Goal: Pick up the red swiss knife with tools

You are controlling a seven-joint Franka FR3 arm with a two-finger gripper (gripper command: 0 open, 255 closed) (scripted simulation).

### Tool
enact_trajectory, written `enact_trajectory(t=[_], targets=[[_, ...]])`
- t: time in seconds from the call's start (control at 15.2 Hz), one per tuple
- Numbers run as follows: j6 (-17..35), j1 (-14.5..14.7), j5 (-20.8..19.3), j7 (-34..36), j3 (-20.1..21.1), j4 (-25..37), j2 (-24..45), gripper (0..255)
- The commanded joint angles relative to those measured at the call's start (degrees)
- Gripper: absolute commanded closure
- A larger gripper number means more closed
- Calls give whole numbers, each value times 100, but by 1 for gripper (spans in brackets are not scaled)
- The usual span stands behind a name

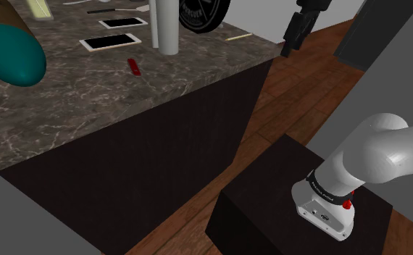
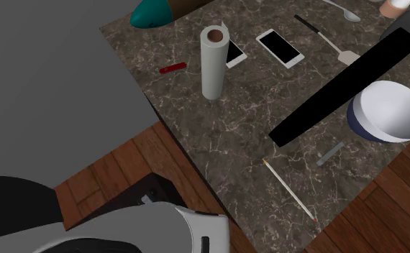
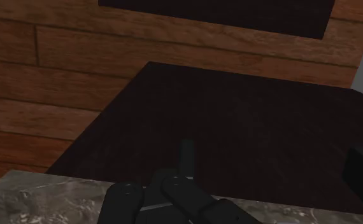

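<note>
The red swiss knife is small and slim. It lies flat on the dark marble counter, a little in front of the white paper roll. In the second exterior view the knife lies to the left of the upright roll, near the counter's edge. My black gripper hangs in the air off the counter's right corner in the shoulder view, far from the knife and holding nothing. In the wrist view, black parts of the gripper sit over a marble edge, with the dark stand and wood floor beyond.
Two white phones lie behind the knife and a teal rounded object lies at the left. A white-and-blue bowl, a thin stick and a long black bar shape lie over the counter's far part. The dark stand stands on wood floor.
</note>
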Motion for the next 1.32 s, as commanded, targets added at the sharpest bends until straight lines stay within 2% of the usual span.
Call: enact_trajectory(t=[0.0,0.66,0.99,1.25], targets=[[0,0,0,0,0,0,0,0],[598,132,844,1828,1150,562,963,0],[912,137,1032,2732,1693,1127,1684,0],[1134,125,1022,3476,2113,1717,2368,0]])
